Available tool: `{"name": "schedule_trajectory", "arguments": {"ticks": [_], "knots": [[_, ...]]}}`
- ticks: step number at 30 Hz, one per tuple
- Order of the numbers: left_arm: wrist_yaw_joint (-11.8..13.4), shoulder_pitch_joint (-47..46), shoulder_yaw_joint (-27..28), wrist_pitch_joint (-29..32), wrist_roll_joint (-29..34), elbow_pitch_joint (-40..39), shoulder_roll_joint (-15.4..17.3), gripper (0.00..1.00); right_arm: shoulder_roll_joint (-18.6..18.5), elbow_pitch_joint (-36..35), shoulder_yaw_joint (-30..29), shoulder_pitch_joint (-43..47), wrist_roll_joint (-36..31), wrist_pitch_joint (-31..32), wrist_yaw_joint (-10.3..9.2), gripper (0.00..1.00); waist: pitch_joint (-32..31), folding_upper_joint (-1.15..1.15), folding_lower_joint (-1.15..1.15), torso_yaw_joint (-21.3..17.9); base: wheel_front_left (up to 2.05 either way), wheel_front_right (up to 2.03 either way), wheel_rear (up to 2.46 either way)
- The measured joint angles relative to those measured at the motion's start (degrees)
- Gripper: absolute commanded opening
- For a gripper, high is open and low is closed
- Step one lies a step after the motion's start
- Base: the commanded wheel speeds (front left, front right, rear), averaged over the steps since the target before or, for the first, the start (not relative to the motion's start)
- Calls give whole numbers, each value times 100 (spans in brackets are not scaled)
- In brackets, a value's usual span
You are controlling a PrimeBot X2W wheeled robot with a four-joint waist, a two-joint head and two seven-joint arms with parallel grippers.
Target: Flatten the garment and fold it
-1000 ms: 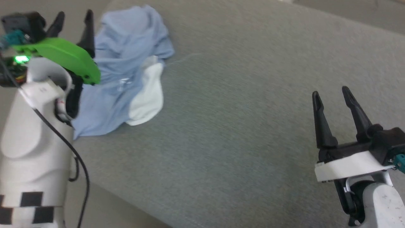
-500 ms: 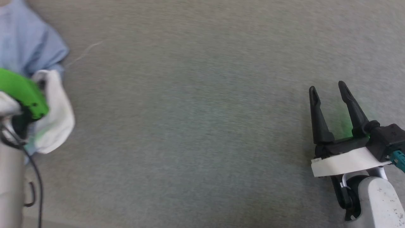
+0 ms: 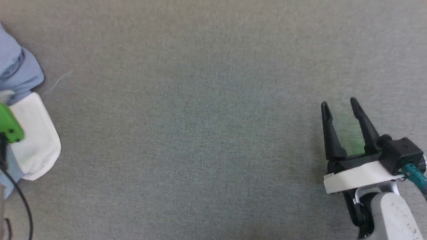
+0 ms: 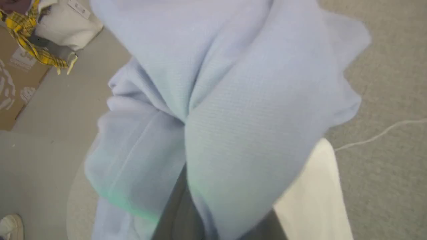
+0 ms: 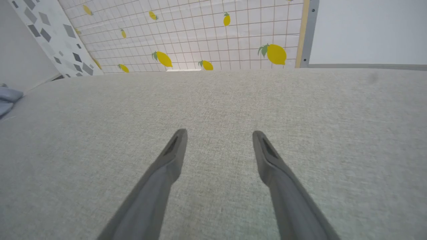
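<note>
Hovering right claw [image 3: 338,102] spread above grey surface [image 3: 200,133], garment [image 4: 233,100] covering left claw [image 4: 181,220], grip unclear

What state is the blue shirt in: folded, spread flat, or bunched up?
Bunched up: the garment shows deep creases and overlapping rolls, not flat or neatly folded.

Bunched light blue garment [image 4: 233,110] close up over grey surface [image 4: 383,83]

A grey woven surface [image 3: 206,133] is stretching wide, a thin white thread [image 4: 377,135] lying loose on it. Beyond it, a lemon-print grid backdrop [image 5: 200,33] is standing beside a grey-diamond panel [image 5: 50,36]. A yellow plaid cloth [image 4: 36,46] is sitting near cardboard [image 4: 13,83].
</note>
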Motion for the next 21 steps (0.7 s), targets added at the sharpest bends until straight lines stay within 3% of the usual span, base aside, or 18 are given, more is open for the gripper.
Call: {"name": "schedule_trajectory", "arguments": {"ticks": [5,9,11,12,21], "knots": [[-256,-203,-121,-1040,370,-337,410,0,30,264,-118,343,175,-91,0,100,-724,0,-1,-10,0,0,0],[-361,-661,-319,-1429,571,-650,477,0,32,357,-205,525,330,-155,1,100,-1222,0,-1,-21,0,0,0],[-487,-1198,-620,-1718,679,-958,316,0,34,415,-309,649,410,-209,0,100,-1686,0,-1,-103,0,0,0],[-557,-1458,-901,-1836,678,-1144,-18,0,35,438,-361,732,442,-216,1,100,-1957,0,-1,-227,0,0,0],[-912,-1528,-1919,-1723,297,-1187,-1347,0,35,448,-407,901,461,-197,0,100,-2354,0,-1,-986,0,0,0]]}}
